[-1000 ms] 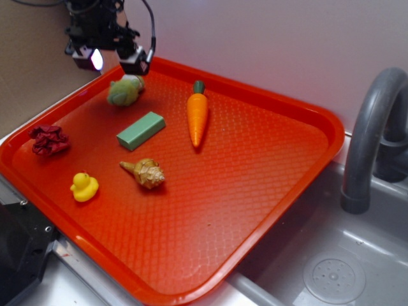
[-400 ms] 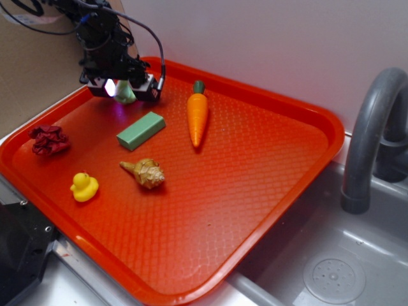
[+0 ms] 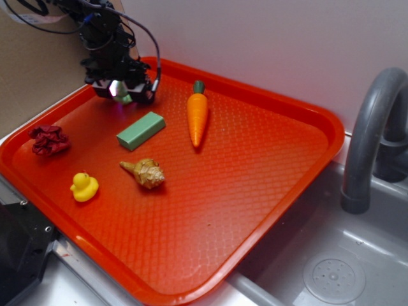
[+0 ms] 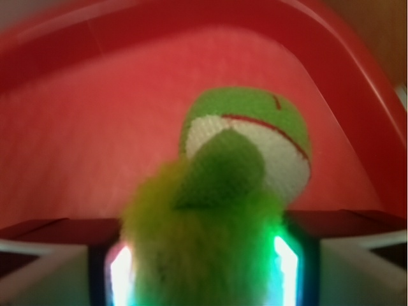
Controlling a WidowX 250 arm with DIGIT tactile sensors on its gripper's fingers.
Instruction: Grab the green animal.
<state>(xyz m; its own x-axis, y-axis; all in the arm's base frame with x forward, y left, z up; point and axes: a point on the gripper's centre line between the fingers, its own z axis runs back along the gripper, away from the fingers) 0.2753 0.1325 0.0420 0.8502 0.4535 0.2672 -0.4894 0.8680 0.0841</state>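
Observation:
The green animal is a fuzzy yellow-green plush with a whitish patch, lying at the tray's far left corner. In the wrist view its furry body fills the whole gap between my two lit fingers, and its head points away from me. From the exterior view only a small bit of the green animal shows under my gripper, which is lowered onto it. My gripper is shut on the plush, with both fingers against its sides. The toy rests on the tray.
The orange tray also holds a green rectangular block, a carrot, a tan shell-like toy, a yellow duck and a dark red crumpled thing. A sink with a grey faucet lies to the right.
My gripper came down from above the green animal and now stands around it. The jaws have drawn in against its sides. The other objects have not moved.

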